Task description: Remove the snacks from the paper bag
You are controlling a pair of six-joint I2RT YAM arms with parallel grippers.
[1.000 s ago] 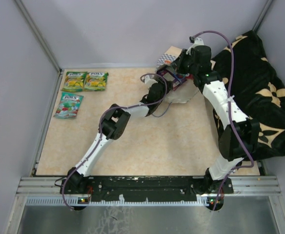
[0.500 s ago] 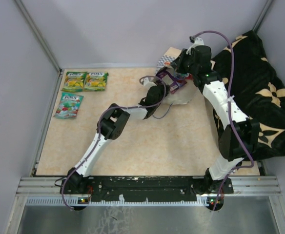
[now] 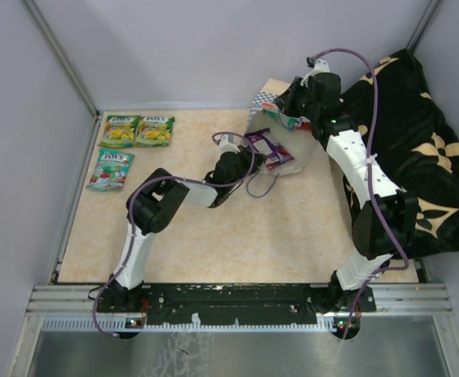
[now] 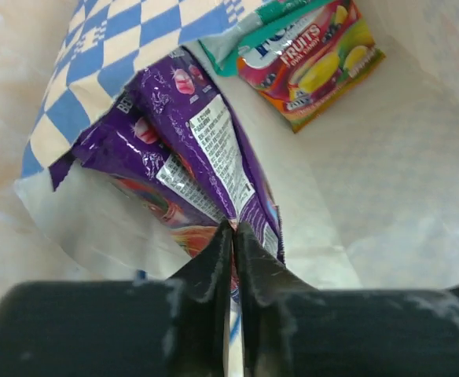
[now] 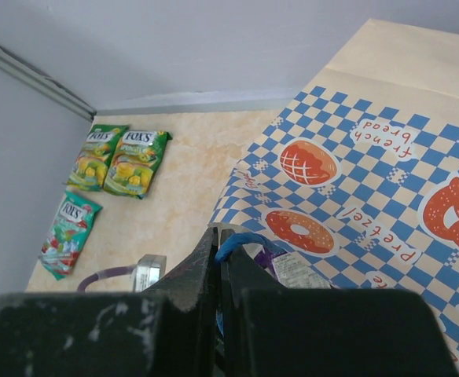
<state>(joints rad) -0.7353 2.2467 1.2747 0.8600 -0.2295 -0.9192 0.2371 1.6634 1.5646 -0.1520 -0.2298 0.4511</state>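
Observation:
My left gripper (image 4: 233,226) (image 3: 251,152) is shut on the edge of a purple snack pouch (image 4: 206,149) (image 3: 265,146) at the mouth of the paper bag (image 3: 291,162) (image 4: 387,181). Deeper inside the bag lies an orange-red pouch (image 4: 316,67) with a teal one (image 4: 249,31) beside it. My right gripper (image 5: 221,233) (image 3: 294,102) is shut on the bag's blue cord handle (image 5: 237,238), holding the checkered side (image 5: 371,165) up. Two green-yellow pouches (image 3: 120,131) (image 3: 154,130) and a teal one (image 3: 111,170) lie on the table's far left.
A black cloth with tan flowers (image 3: 430,157) is heaped along the right wall, behind the right arm. Grey walls close in the tan tabletop (image 3: 237,236) on three sides. The left arm's purple cable (image 3: 253,184) loops beside the bag mouth.
The left gripper closed on the purple pouch inside the bag, then pulled back toward the left, drawing the pouch partly out of the mouth. The right gripper kept holding the bag.

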